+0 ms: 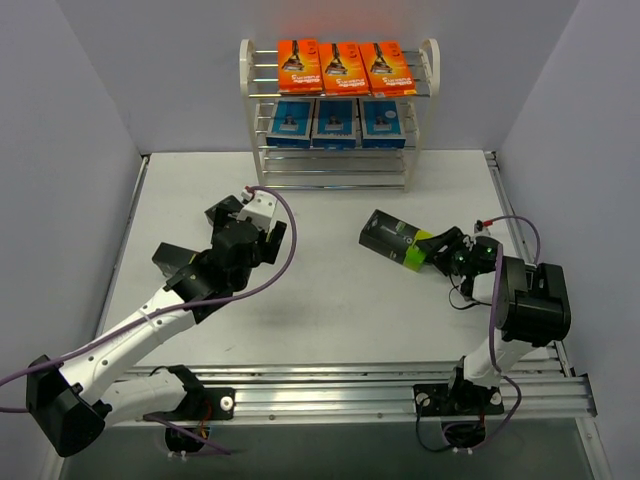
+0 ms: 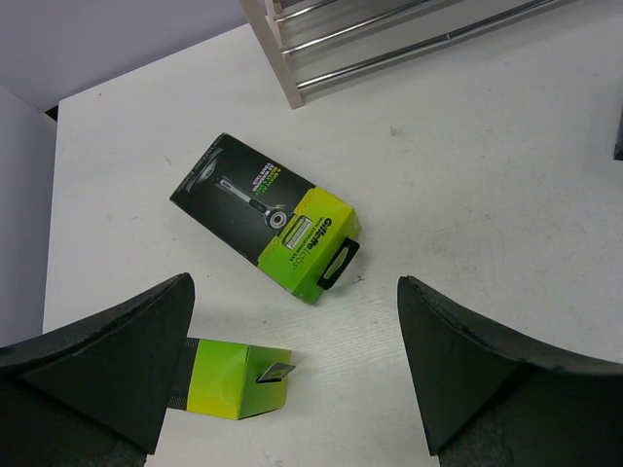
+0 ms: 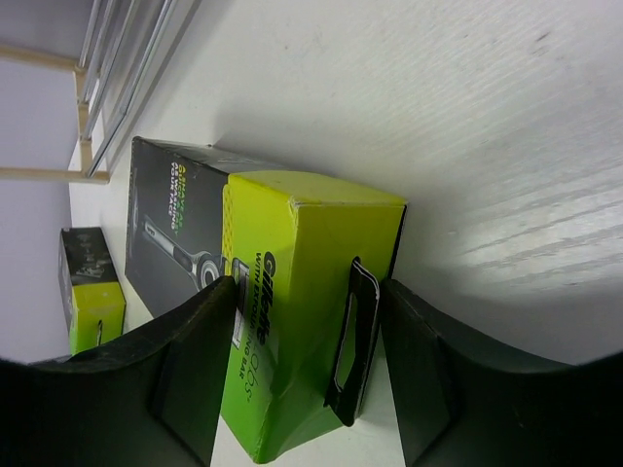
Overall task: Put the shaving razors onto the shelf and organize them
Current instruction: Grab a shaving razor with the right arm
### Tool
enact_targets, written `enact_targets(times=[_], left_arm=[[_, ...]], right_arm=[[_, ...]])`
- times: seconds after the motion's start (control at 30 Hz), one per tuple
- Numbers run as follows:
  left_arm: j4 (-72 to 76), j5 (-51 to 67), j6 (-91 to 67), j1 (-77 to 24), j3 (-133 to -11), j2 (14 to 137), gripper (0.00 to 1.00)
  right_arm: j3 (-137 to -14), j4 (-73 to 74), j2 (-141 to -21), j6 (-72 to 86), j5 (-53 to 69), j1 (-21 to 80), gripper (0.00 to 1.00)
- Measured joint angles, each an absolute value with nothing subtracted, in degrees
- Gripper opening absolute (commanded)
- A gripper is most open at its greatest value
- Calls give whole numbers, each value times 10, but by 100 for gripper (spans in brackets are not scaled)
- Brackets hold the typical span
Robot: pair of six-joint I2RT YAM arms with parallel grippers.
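**Shaving razors (image 1: pixel 392 238): six on the shelf, three boxes on the bench (image 1: pixel 330 310), one at the right tool (image 3: pixel 307 292)**

- Shelf (image 1: pixel 335 172) stands at the far edge of the bench, centred.
  - Top tier: three orange cards (image 1: pixel 343 66) in a row.
  - Tier below: three blue packs (image 1: pixel 335 122) in a row.
  - Lower tiers show only bare rods.
- The right arm is the nearer one. The black-and-lime box (image 3: pixel 302 243) rests on the bench right of centre, well short of the shelf.
  - Its long axis runs diagonally. The lime end points at the right tool and the black end points away, up-left toward the shelf front.
  - The tool meets it end-on, with its fingers straddling the lime end and the hang tab just beside one finger.
  - The fingers sit close against both faces. Cannot tell whether they pinch yet.
- Left tool (image 2: pixel 294 302) hangs wide open, holding nothing, over the other two boxes. The left arm partly hides both in the overhead view.
  - Second box (image 2: pixel 265 216) lies flat and face up on a diagonal, black end toward the bench's back left corner.
  - Third box (image 2: pixel 229 379) lies nearer, apart from the second and partly under one finger.
- Judgement:
  - The free rods lie under the blue row, so that tier and the side panels are what the box could catch on.
  - No pack lies between the box and the shelf front.
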State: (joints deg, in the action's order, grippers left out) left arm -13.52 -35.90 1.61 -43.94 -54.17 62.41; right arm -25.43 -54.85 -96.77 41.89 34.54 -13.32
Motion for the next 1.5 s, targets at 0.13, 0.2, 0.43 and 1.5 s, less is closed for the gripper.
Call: enact_targets(times=[0.13, 0.2, 0.43, 1.5], left_arm=[[-135, -359, 16, -441, -542, 624, 94], [-135, -359, 16, -442, -542, 625, 94], [-136, -359, 16, -445, -543, 633, 94], [-157, -293, -56, -444, -557, 700, 94]], right_arm=[[-258, -551, -973, 420, 354, -102, 19], [-261, -553, -977, 420, 364, -81, 14], [-269, -544, -983, 423, 403, -7, 0], [-250, -645, -942, 596, 483, 16, 0]])
